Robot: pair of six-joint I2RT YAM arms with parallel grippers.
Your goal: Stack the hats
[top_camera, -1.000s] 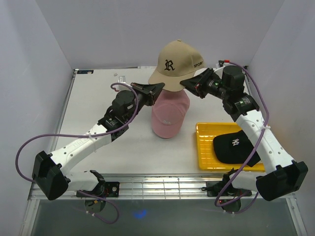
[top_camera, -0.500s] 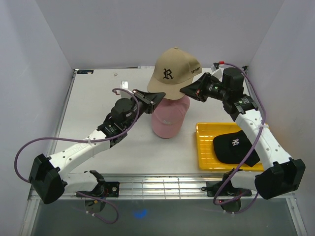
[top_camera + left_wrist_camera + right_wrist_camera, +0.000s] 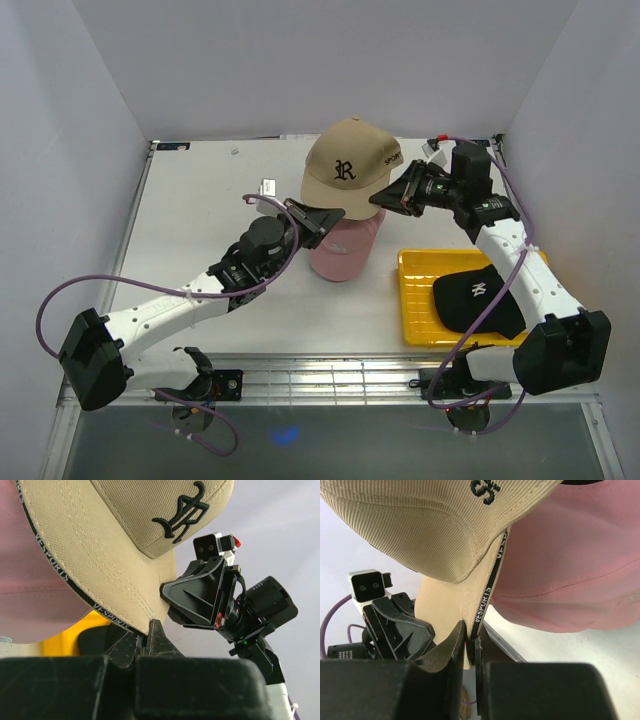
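A tan hat [image 3: 347, 167] with a black "R" logo hangs just over a pink hat [image 3: 345, 245] at the table's middle. My left gripper [image 3: 325, 214] is shut on the tan hat's rim at its left side, seen close in the left wrist view [image 3: 145, 635]. My right gripper [image 3: 381, 197] is shut on the rim's right side, seen in the right wrist view [image 3: 470, 642]. The tan hat [image 3: 420, 535] sits partly over the pink hat [image 3: 570, 575]. A black hat [image 3: 478, 300] lies in the yellow tray [image 3: 415, 300]. The white hat is out of view.
The yellow tray stands at the right, near the right arm. White walls close in the table at the back and both sides. A small white camera sits on the left arm.
Both grippers have lowered the tan hat and brought it forward, down onto the pink hat. The left arm has moved forward and down with the cap.
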